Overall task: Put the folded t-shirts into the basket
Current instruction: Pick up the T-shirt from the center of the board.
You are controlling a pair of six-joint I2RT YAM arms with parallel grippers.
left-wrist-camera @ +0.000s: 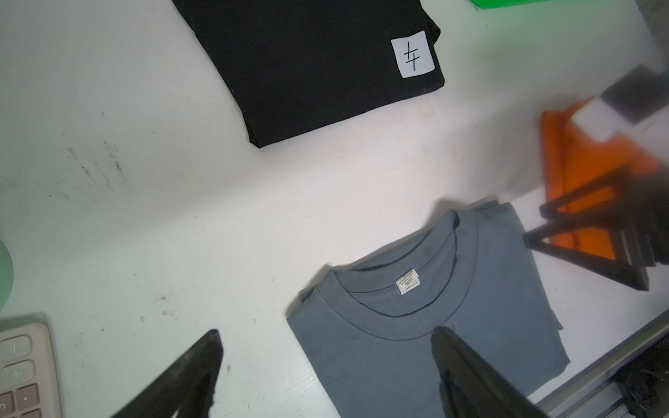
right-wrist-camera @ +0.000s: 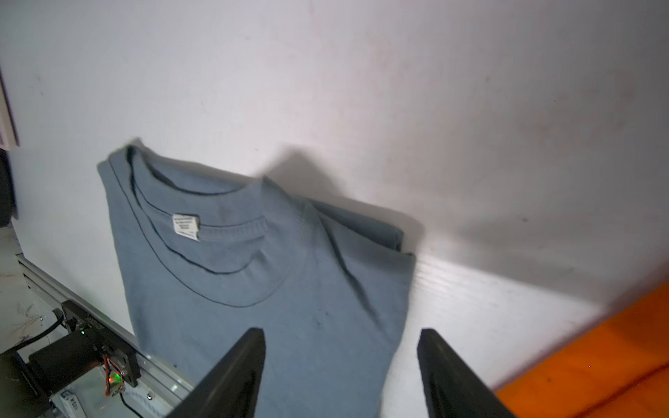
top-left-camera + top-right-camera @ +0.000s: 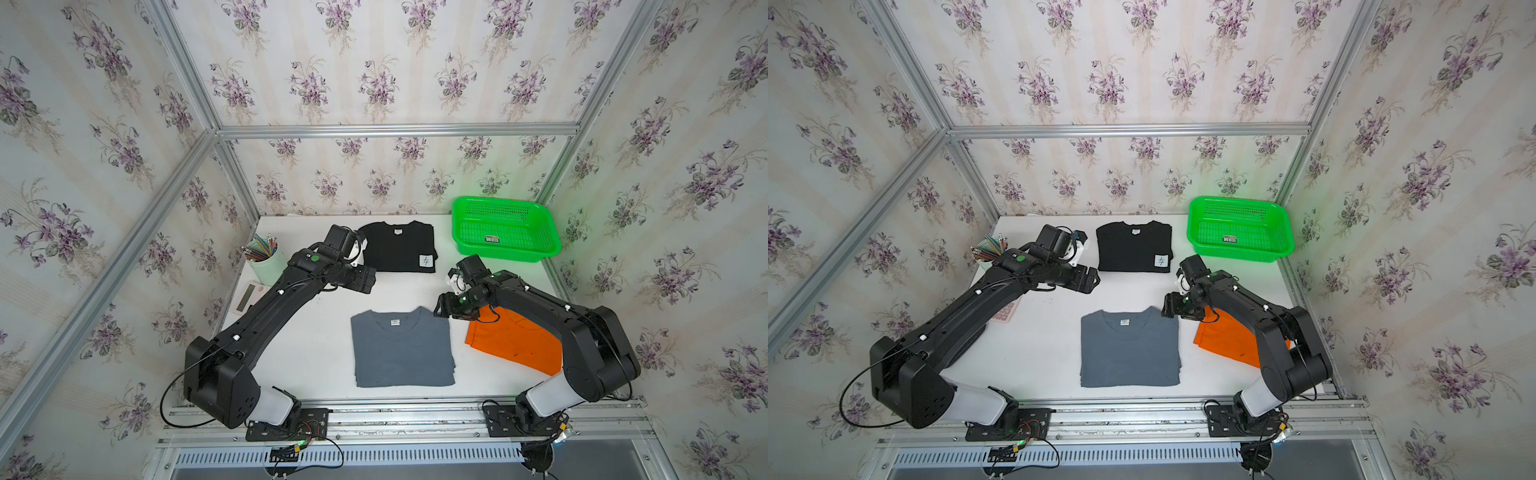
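The grey-blue tee (image 3: 403,353) lies flat at lower centre of the surface (image 3: 316,353), with the black tee (image 3: 395,249) above it and the orange tee (image 3: 515,345) to the right. The basket (image 3: 507,255) at upper right holds no tee. The left gripper (image 1: 327,331) and right gripper (image 2: 340,333) both gape empty, and the right one hovers by the grey-blue tee's corner, probably to pinch its edge.
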